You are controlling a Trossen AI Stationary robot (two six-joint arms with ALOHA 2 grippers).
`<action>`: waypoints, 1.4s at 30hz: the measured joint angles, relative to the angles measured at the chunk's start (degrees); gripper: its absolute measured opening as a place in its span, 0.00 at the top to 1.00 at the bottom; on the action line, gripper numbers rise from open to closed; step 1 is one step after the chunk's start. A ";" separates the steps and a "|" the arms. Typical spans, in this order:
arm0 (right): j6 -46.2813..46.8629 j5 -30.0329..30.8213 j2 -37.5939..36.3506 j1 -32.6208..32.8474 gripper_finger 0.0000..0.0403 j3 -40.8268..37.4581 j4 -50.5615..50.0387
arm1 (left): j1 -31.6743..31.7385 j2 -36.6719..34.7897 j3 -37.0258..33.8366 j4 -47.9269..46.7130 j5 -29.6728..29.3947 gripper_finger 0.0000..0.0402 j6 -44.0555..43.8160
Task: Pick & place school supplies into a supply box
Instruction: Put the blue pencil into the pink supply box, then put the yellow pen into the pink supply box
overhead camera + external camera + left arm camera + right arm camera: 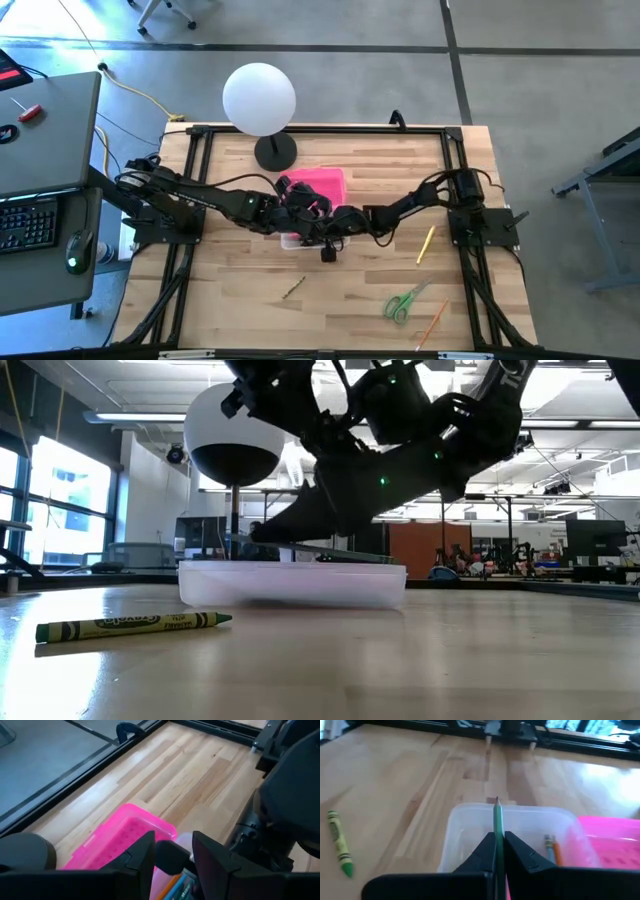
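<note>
The clear supply box (300, 238) stands mid-table with its pink lid (322, 185) swung open on its far side. It also shows in the low view (292, 584). An orange and a blue pencil (552, 847) lie inside it. My right gripper (498, 845) is over the box, shut on a green pencil (497, 817). My left gripper (172, 855) is open well above the box and the lid (125, 837); it touches neither. A green crayon (135, 625) lies flat on the table. My right gripper pinches the green pencil's shaft (497, 832) between its two fingers. The pencil lies along the fingers, and its free end (496, 802) sticks out past the fingertips over the box's open top. Whether that end touches the box wall, I cannot tell.
A white globe lamp (260, 100) stands behind the box. A yellow pencil (426, 244), green-handled scissors (403, 302) and an orange pencil (432, 322) lie on the right near part of the table. The crayon (292, 288) lies near the front. Black frame rails (190, 200) run along the table's sides.
</note>
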 joint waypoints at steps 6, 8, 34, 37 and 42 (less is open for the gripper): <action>0.06 -0.23 -0.02 0.13 0.99 0.00 2.71 | 0.00 0.02 0.02 0.05 0.00 0.60 0.17; 0.08 -0.21 -0.04 0.13 0.99 0.00 3.44 | 0.00 0.00 0.00 -0.02 0.00 0.60 0.18; -7.42 7.66 -1.84 1.20 0.69 -0.09 -3.48 | 0.00 0.04 0.00 -0.11 -0.07 0.60 0.46; -7.38 7.54 -6.67 3.73 0.68 -0.07 -12.47 | 0.00 0.04 0.00 -0.44 -0.07 0.60 0.64; -3.06 14.06 -17.05 10.31 0.69 -0.09 -32.74 | -0.01 0.07 0.01 -0.51 -0.07 0.60 1.63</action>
